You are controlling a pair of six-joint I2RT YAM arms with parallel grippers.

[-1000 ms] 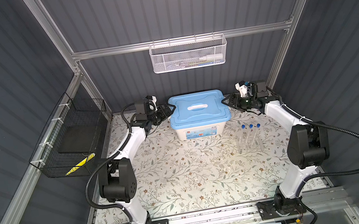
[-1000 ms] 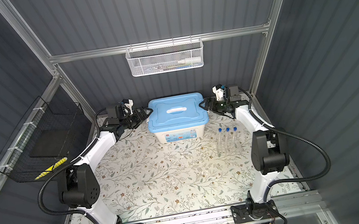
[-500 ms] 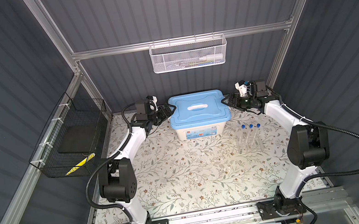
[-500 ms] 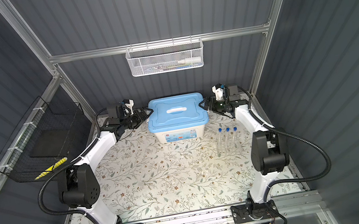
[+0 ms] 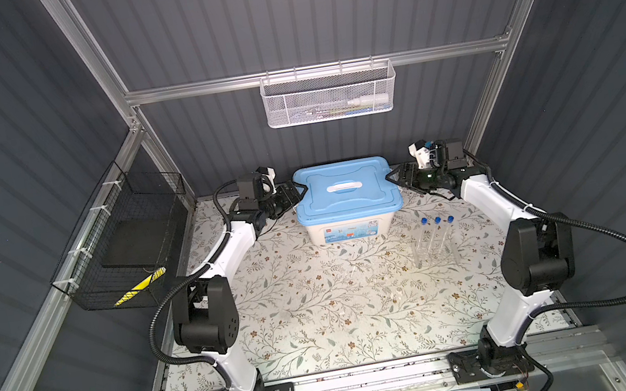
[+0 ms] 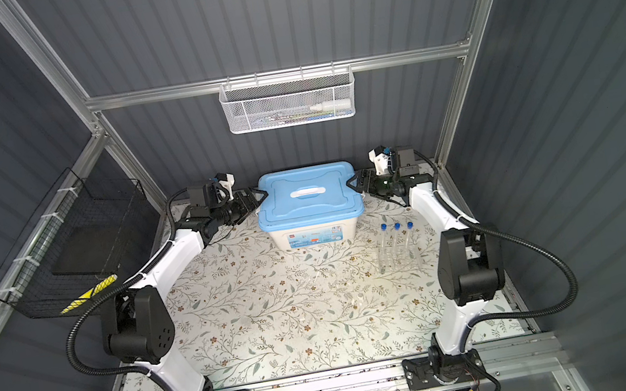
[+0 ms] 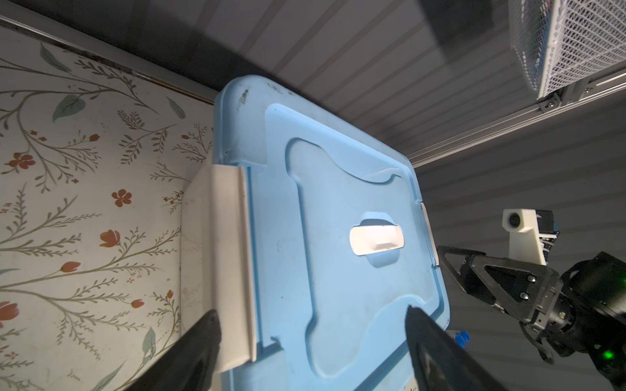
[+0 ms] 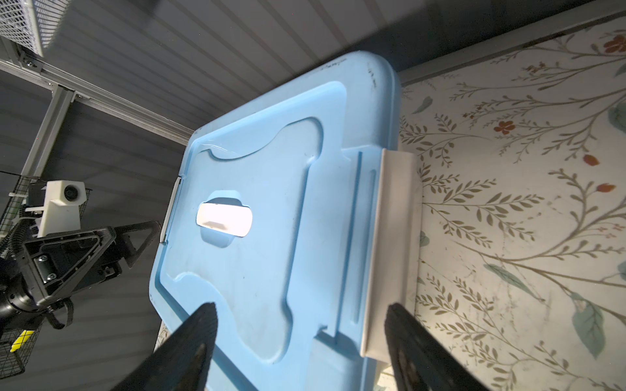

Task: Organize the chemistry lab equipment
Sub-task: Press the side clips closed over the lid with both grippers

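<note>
- My left gripper (image 5: 295, 194) is at one short end of the cream box (image 5: 352, 227) and my right gripper (image 5: 394, 180) is at the other. The box's long axis runs straight from one to the other.
- Both grippers are spread wide and hold nothing. Each reaches in around its own end of the shut blue lid (image 5: 345, 196), at the left latch (image 7: 233, 264) and the right latch (image 8: 393, 257). I cannot tell whether either is touching.
- The three blue-capped test tubes (image 5: 438, 230) stand upright in the clear rack (image 5: 434, 256) on the worktop (image 5: 312, 314). They are in front of the box on my right arm's side, well apart from both grippers.
- I judge the latches come first, one per arm. The right arm is nearer the tubes.
</note>
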